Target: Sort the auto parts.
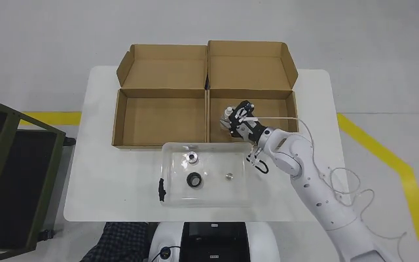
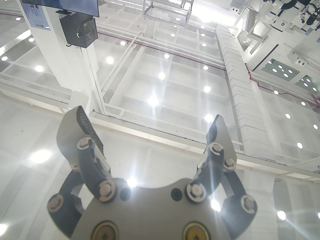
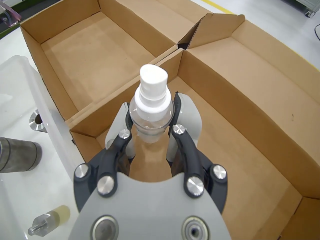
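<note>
Clenched right end effector (image 3: 152, 116) on spray bottle (image 3: 153, 88). Hung over right box (image 3: 237, 106), near its 9 o'clock wall in top view, cap pointed up. Kept left end effector (image 2: 148, 113) released, aimed at ceiling.

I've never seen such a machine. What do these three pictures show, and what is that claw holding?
This is a two-armed robot at a white table. One picture looks down from above its arms; the other two come from cameras on its wrists. On the table stand two open cardboard boxes and a clear bin holding small metal parts. The right gripper, a two-fingered claw, is shut on a small spray bottle above the right-hand box. The left gripper is open, empty, and points at the ceiling.
</note>
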`<state>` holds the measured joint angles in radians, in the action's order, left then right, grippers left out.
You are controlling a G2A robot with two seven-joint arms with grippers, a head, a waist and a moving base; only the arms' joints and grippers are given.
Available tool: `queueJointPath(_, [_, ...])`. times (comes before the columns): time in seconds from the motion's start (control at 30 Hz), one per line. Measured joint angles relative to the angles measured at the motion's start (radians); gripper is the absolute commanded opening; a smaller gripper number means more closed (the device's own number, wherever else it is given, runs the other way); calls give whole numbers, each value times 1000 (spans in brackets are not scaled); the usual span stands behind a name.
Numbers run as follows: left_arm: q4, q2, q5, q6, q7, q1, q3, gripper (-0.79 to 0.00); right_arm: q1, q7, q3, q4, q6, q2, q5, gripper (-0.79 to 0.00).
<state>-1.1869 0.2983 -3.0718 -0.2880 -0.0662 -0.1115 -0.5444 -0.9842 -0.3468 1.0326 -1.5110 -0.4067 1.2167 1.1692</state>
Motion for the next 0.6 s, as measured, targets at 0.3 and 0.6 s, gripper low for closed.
queueJointPath(0.3, [0, 0, 0, 0, 0, 0, 0, 0, 25, -33, -20, 33, 4, 10, -24, -785])
queueJointPath(0.6, [0, 0, 0, 0, 0, 0, 0, 0, 19, -37, -28, 34, 21, 14, 8, -437])
